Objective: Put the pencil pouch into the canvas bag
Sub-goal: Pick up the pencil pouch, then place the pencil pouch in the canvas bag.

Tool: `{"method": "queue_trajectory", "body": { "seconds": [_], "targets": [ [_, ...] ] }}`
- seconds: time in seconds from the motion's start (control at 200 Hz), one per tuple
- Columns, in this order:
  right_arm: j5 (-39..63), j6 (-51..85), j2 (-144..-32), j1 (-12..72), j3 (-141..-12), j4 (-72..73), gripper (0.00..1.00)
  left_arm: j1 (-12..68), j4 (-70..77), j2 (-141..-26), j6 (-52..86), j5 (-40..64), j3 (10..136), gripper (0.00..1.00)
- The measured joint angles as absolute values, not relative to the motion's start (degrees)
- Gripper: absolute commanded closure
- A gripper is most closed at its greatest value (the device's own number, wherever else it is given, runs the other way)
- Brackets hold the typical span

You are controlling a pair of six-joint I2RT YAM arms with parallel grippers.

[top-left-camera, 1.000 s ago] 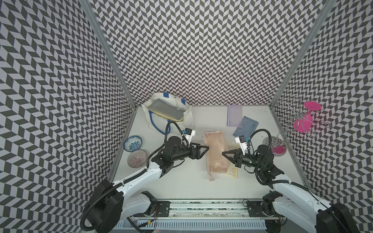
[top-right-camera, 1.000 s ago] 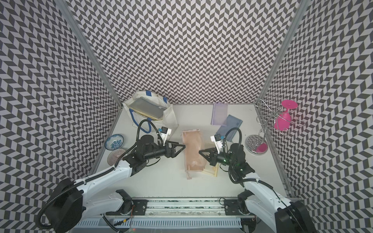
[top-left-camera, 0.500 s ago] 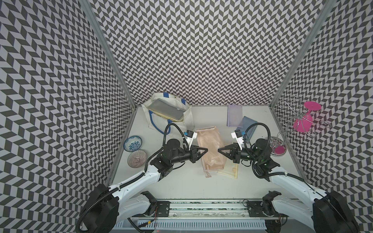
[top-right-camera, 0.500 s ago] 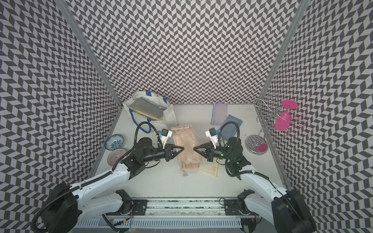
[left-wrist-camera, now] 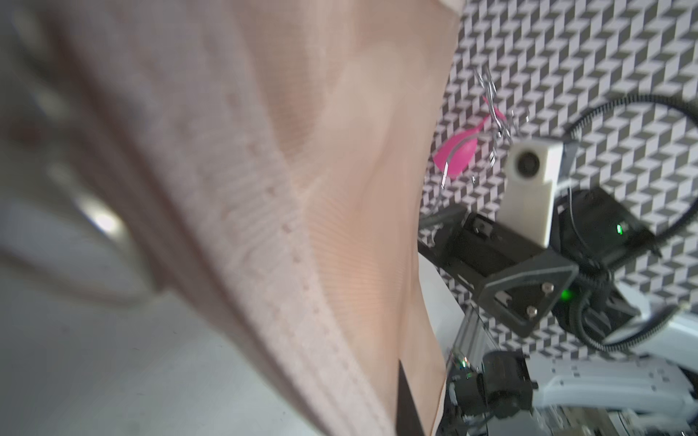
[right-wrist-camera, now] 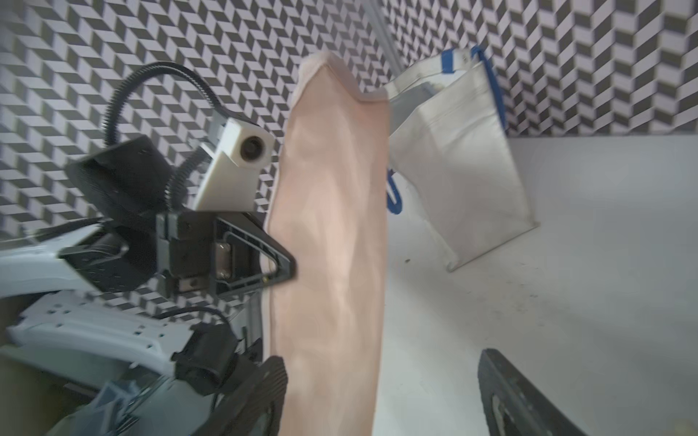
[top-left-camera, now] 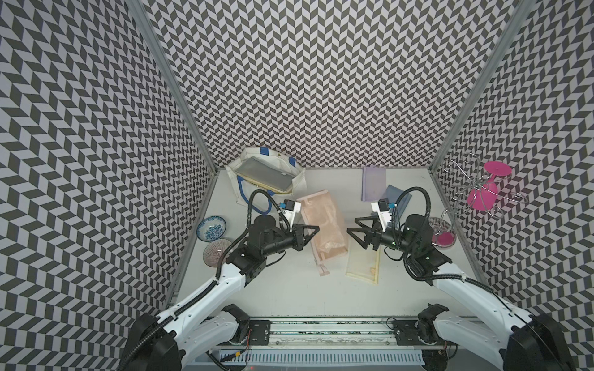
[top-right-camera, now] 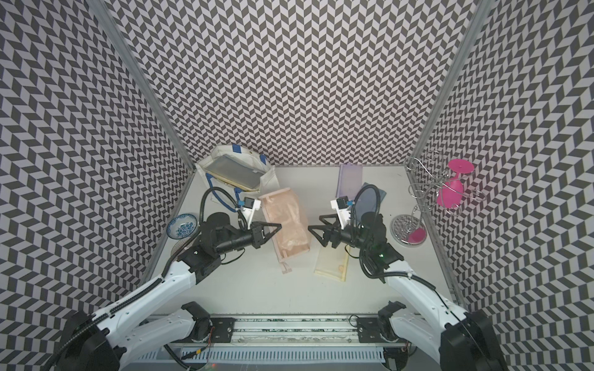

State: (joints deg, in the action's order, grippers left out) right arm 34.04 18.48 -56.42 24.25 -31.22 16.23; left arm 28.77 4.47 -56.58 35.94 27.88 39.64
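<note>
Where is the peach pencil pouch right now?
In both top views the pouch is mid-table, pinched by the left claw, beside the open right claw, near the canvas bag.

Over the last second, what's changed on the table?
The left tool closed on the pouch at its edge, and the right tool let go and opened. The pouch was lifted and shifted left and back, toward the bag. The bag, yellow pouch and blue bowl stayed put.
</note>
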Motion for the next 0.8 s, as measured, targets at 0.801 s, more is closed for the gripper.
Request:
{"method": "queue_trajectory", "body": {
  "seconds": [0.801],
  "targets": [
    [19.1, 13.9, -44.1, 24.3, -24.5, 17.1, 0.21, 0.4, 2.1, -83.4, 50.0, 11.2, 70.1, 0.92]
  ]
}}
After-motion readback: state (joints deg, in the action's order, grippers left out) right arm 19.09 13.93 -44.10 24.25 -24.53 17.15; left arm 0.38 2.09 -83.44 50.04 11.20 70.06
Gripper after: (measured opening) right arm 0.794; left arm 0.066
